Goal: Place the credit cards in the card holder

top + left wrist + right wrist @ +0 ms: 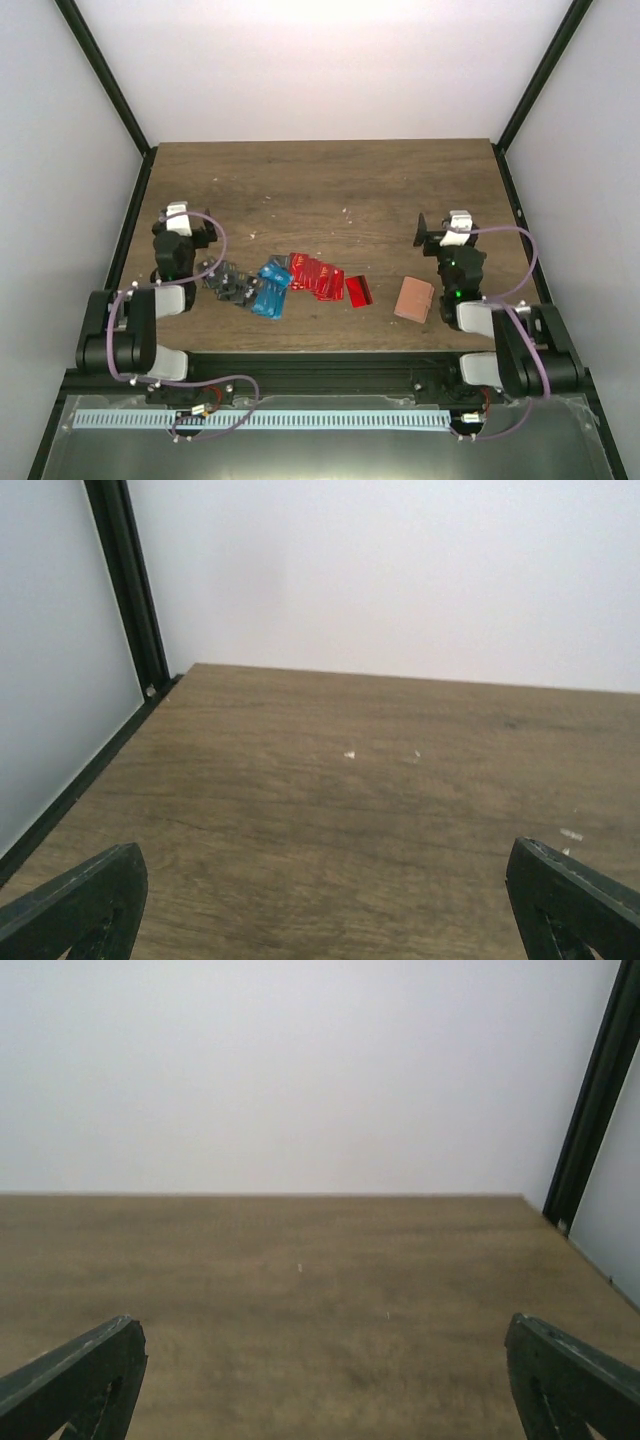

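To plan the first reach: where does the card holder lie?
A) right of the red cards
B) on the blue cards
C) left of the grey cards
A: the card holder lies alone, apart from and right of the red cards.

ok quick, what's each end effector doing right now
left end effector: open, holding nothing
right end effector: open, holding nothing
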You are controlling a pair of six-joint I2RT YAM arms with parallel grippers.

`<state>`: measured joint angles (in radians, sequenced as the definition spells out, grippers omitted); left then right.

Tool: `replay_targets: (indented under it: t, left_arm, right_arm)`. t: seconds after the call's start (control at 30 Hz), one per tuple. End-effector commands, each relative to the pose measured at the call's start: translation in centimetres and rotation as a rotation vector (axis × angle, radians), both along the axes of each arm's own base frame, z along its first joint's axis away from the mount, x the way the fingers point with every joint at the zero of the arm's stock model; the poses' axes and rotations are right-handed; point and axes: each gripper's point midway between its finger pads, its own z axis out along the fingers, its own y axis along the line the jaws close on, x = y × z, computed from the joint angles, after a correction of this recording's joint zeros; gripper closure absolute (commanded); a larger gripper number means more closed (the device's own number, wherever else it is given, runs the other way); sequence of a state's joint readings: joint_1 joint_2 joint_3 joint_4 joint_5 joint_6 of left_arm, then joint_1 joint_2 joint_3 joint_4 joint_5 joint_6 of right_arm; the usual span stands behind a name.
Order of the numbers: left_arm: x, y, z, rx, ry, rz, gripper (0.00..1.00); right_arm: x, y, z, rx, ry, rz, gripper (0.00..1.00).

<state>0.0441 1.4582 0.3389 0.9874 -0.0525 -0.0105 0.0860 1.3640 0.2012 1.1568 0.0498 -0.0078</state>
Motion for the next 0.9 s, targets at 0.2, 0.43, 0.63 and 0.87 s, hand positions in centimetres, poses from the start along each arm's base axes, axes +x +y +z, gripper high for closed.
replay_targets:
  t: [0.2, 0.43, 0.63, 0.87]
  left_arm:
    - [-2.1, -0.9, 9.1, -0.245, -0.035, -0.009, 0.00]
    - [-2.5, -5.6, 9.0, -0.603, 0.114, -0.225, 0.00]
    - [-4.2, -11.3, 3.2, -0.597, 0.527, -0.308, 0.00]
    - [-10.4, -21.1, -0.8, -0.443, 0.682, -0.461, 0.00]
  right_arm:
    - [0.7, 1.5, 14.2, 0.311, 0.151, -0.060, 0.00]
    - [-3.8, 5.3, 14.5, 0.466, 0.409, 0.142, 0.00]
    - [-9.0, 5.8, 4.6, 0.589, 0.784, 0.053, 0.01]
    - [-15.3, 8.4, -4.2, 0.630, 1.022, -0.025, 0.00]
